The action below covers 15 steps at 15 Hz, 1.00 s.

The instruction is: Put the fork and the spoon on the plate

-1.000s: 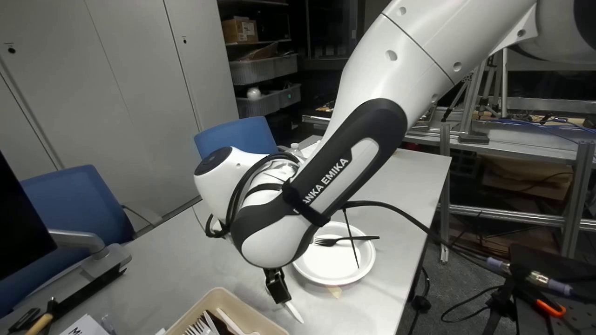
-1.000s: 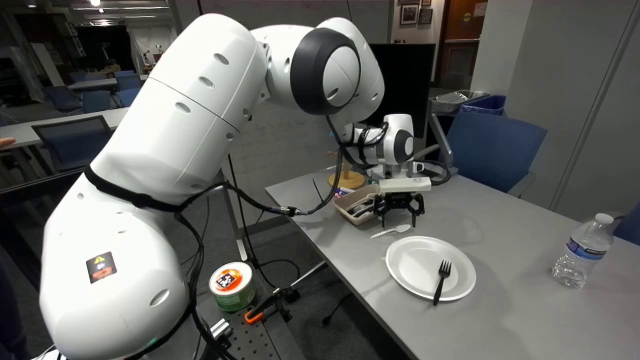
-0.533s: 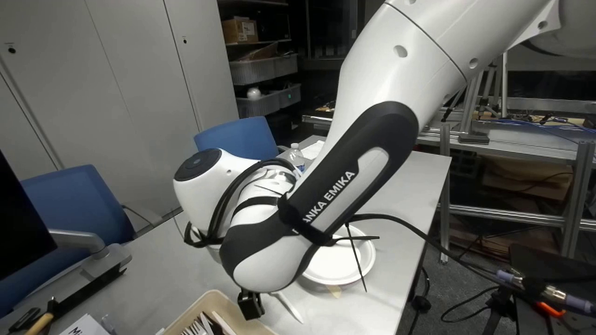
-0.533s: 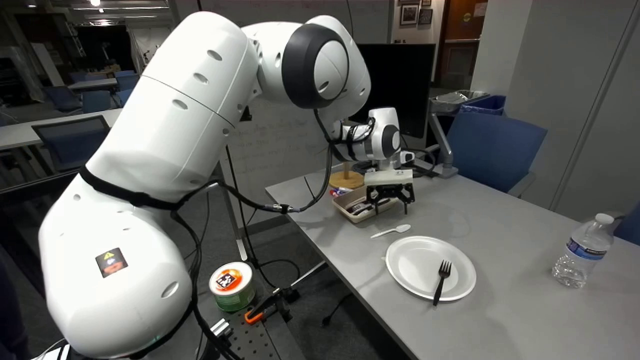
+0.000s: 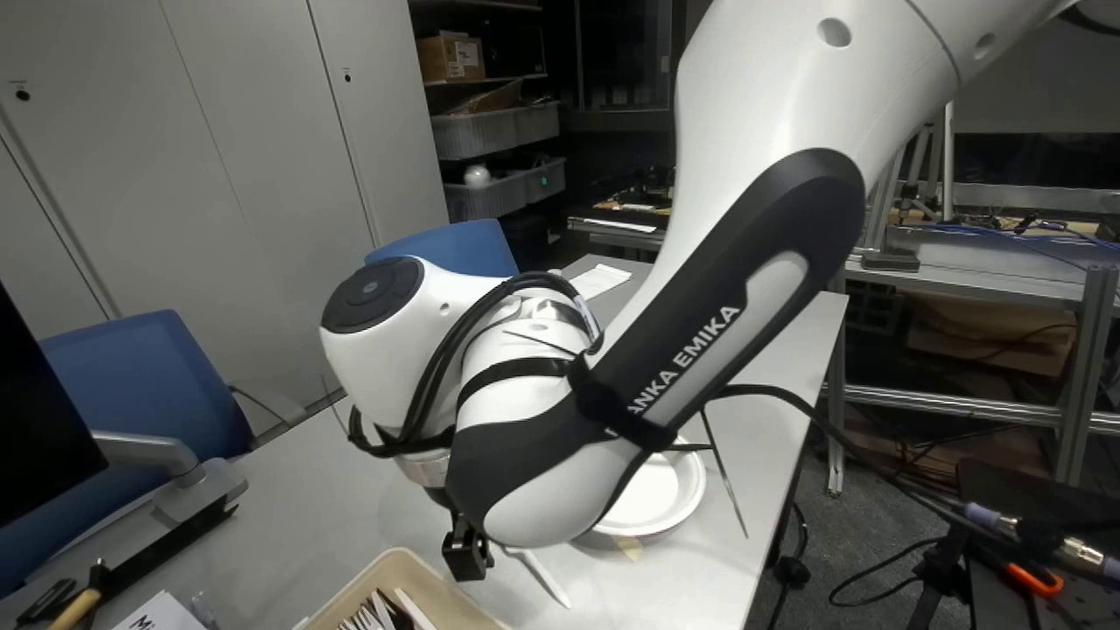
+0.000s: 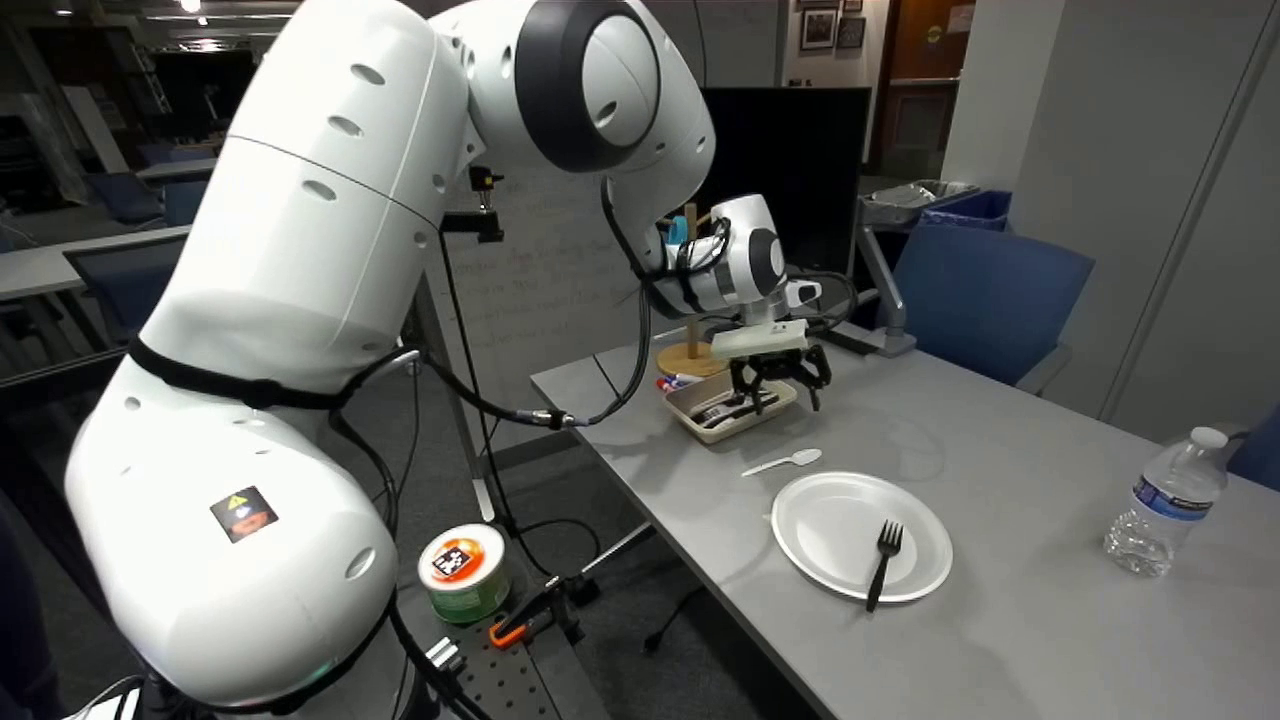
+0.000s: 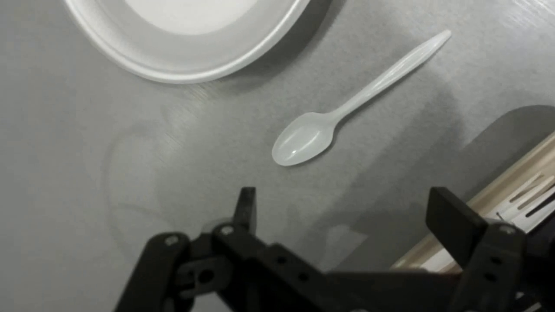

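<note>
Collecting the spoon [image 7: 362, 98] looks like your step in hand. It lies on the table [image 7: 217, 151] below and just ahead of the gripper [image 7: 342, 195], bowl nearest, its long axis diagonal, handle pointing away to the same side as the tray [image 7: 514, 173]. The gripper's jaws stand wide, nothing between them. Next you would likely bring it forward, turn it so the jaws close across the handle, then descend; its height is hard to judge from the wrist view. Farther ahead of the gripper, away from the tray, sits the plate [image 7: 186, 56]; in an exterior view the fork [image 6: 880, 575] already rests there, tines inside, handle end over the rim.
</note>
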{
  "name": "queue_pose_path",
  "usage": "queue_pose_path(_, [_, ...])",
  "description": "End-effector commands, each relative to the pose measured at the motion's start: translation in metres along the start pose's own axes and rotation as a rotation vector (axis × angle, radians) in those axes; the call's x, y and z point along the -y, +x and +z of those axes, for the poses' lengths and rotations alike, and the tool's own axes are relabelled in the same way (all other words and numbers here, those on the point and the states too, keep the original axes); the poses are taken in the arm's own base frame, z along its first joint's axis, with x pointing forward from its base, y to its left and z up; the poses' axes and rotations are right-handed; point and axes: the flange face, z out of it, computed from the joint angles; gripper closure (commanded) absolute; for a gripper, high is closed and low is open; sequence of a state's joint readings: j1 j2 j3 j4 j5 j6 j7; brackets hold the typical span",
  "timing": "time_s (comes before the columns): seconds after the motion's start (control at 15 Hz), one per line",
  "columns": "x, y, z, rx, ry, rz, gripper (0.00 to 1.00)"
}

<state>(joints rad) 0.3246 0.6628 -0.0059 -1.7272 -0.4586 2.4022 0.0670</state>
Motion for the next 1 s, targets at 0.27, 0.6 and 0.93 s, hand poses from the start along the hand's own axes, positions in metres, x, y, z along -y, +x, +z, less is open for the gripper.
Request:
queue_pose_path(0.27, [-0.029, -0.043, -0.003, -0.189, -0.010, 0.191, 0.00])
queue_pose_path(0.6, [-0.046, -0.066, 0.028, -0.241, 0.025, 0.278, 0.00])
queue_pose_path(0.93, [-0.046, -0.064, 0.032, -0.212, 0.014, 0.261, 0.00])
